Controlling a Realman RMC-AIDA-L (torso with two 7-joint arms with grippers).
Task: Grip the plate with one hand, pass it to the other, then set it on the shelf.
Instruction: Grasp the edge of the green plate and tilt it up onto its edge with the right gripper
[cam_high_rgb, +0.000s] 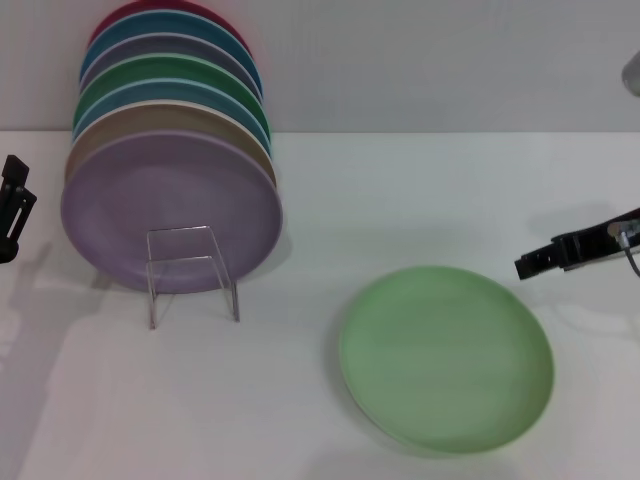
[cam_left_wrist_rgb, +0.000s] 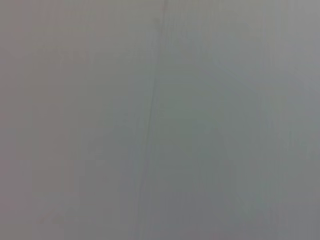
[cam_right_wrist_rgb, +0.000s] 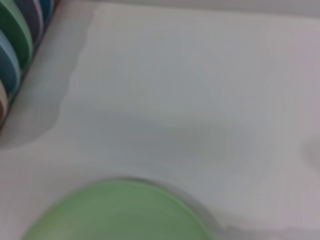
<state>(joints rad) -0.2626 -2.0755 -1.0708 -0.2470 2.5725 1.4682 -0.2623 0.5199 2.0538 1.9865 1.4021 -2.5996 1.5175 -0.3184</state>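
The pale green plate (cam_high_rgb: 446, 358) lies flat on the white table, right of centre in the head view. It also shows in the right wrist view (cam_right_wrist_rgb: 120, 212). The metal wire shelf (cam_high_rgb: 191, 272) stands at the left and holds a row of upright plates, with a lilac plate (cam_high_rgb: 170, 208) at the front. My right gripper (cam_high_rgb: 530, 265) is down at table height at the right edge, just beyond the green plate's far right rim, holding nothing. My left gripper (cam_high_rgb: 12, 205) is at the far left edge, left of the shelf.
Behind the lilac plate stand several more plates (cam_high_rgb: 170, 80), tan, blue, green, purple, teal and red; their edges show in the right wrist view (cam_right_wrist_rgb: 20, 40). A grey wall runs behind the table. The left wrist view shows only a plain grey surface.
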